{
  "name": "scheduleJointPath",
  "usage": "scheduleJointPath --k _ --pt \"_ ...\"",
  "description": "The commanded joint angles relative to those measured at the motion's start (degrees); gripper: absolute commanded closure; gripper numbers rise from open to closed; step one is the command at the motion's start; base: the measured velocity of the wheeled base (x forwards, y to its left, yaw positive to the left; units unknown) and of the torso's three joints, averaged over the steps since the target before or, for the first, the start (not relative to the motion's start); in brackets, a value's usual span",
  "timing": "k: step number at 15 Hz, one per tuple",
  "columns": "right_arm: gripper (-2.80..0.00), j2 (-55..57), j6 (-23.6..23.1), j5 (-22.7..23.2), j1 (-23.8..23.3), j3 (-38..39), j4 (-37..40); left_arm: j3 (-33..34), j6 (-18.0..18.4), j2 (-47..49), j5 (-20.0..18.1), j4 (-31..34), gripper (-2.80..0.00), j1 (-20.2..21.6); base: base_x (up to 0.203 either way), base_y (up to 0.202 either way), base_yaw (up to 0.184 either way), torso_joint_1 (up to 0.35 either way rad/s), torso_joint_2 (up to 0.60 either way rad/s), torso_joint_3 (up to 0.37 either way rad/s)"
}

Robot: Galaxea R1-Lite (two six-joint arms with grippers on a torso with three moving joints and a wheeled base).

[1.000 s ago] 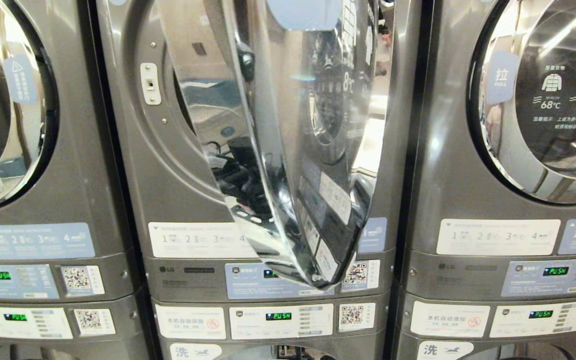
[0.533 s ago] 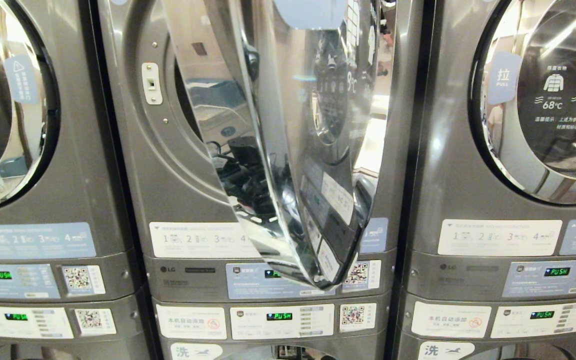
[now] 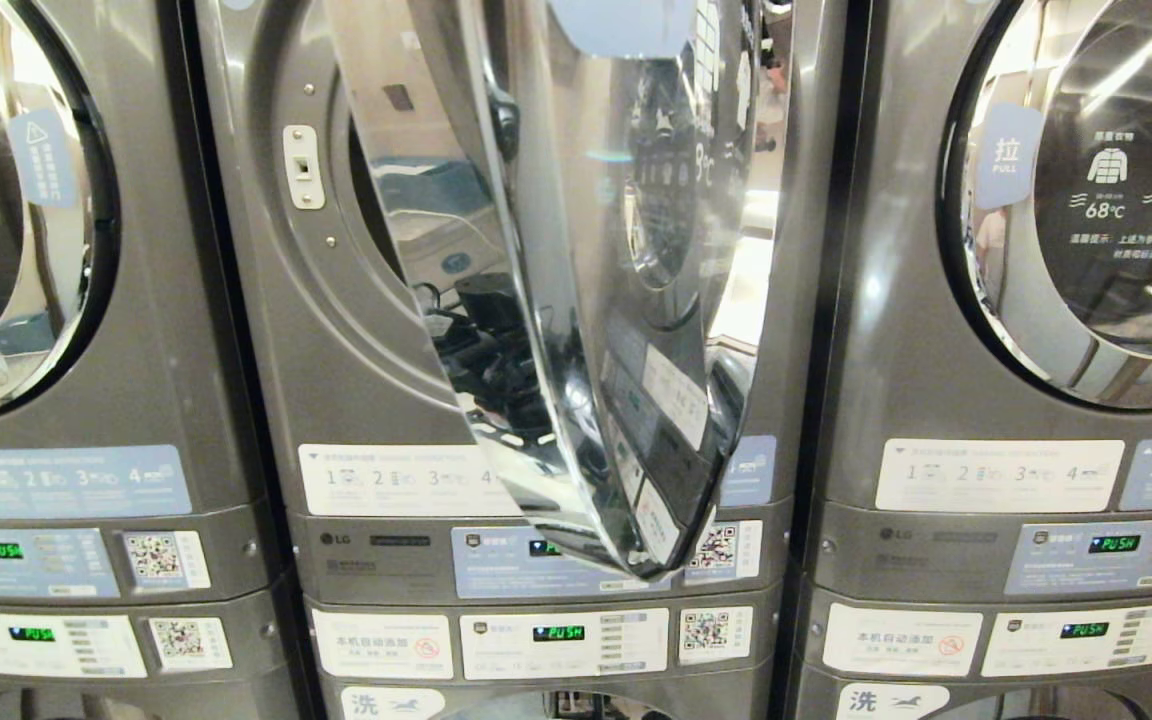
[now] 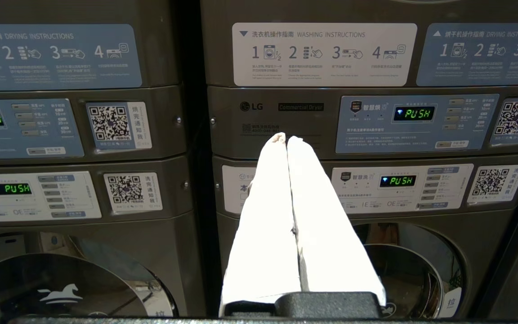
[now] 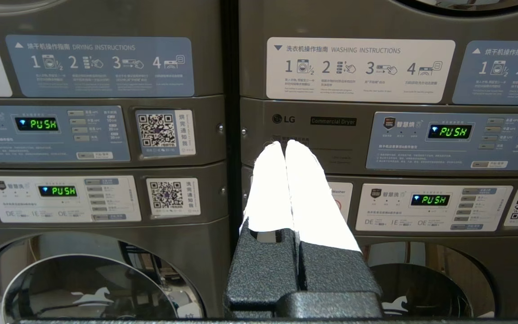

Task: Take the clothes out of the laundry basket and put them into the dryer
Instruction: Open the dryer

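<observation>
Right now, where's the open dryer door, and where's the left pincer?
dryer door (image 3: 576, 300): head view, on its shiny middle.
left pincer (image 4: 287, 140): left wrist view, between its white tips.

Wall of stacked grey machines (image 3: 936, 330) fills the view, three columns side by side. Round glass doors (image 3: 1086, 200) at 9 and 3 o'clock, shut, mirroring bright ceiling lights. Instruction stickers (image 3: 996, 474) in white and blue below each door. Control panels (image 3: 1106, 553) at 6 o'clock, green displays (image 3: 1111, 543) reading PUSH, QR codes (image 3: 164, 558) beside them. Lower washer doors (image 4: 52, 288) show in the wrist views. Light strong, indoor.
</observation>
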Motion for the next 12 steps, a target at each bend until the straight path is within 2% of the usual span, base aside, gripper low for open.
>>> scheduleJointPath --k 1,5,12 --pt "0.0 0.0 0.0 0.0 0.0 0.0 0.0 0.0 0.0 0.0 -0.1 0.0 0.0 0.0 0.0 0.0 0.0 0.0 0.0 0.0" --pt "0.0 0.0 0.0 0.0 0.0 0.0 0.0 0.0 -0.3 0.0 -0.1 -0.1 0.0 0.0 -0.032 0.0 0.0 0.005 0.0 0.001" --pt "0.0 0.0 0.0 0.0 0.0 0.0 0.0 0.0 -0.3 0.0 -0.1 0.0 0.0 0.0 -0.194 0.0 0.001 -0.002 0.0 0.002"
